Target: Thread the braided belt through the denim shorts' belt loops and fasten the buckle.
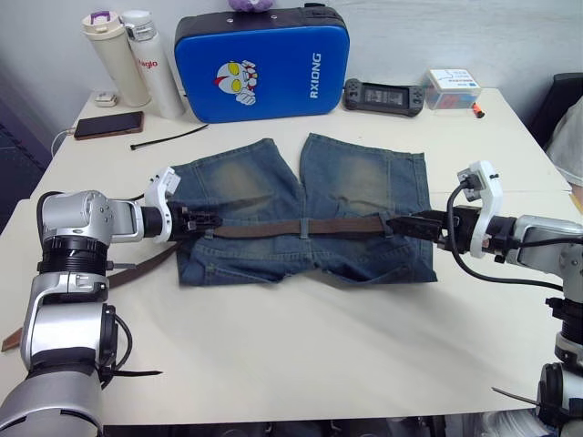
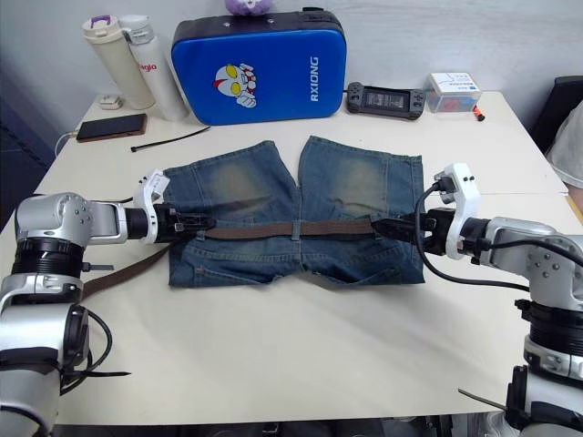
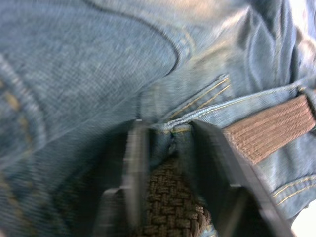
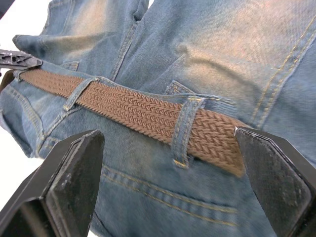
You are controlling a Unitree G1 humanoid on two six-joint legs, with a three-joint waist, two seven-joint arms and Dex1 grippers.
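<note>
The denim shorts (image 1: 355, 182) lie flat on the table, waistband toward me. The braided belt (image 1: 264, 229) runs along the waistband under a belt loop (image 1: 301, 228) and under two more belt loops (image 4: 185, 128) in the right wrist view. Its free tail (image 1: 137, 266) trails off the shorts to the left. My left gripper (image 1: 202, 221) sits at the waistband's left end, part open and closing on a belt loop (image 3: 170, 136) with the belt beneath it. My right gripper (image 1: 401, 224) is at the waistband's right end, open wide, its fingers (image 4: 74, 168) either side of the belt. The buckle is hidden.
A blue case (image 1: 264, 68) stands behind the shorts. Two bottles (image 1: 114, 55), a phone (image 1: 109, 125) and a black cable tie (image 1: 168, 138) are at the back left. A game controller (image 1: 383, 96) and a small box (image 1: 453, 88) are at the back right.
</note>
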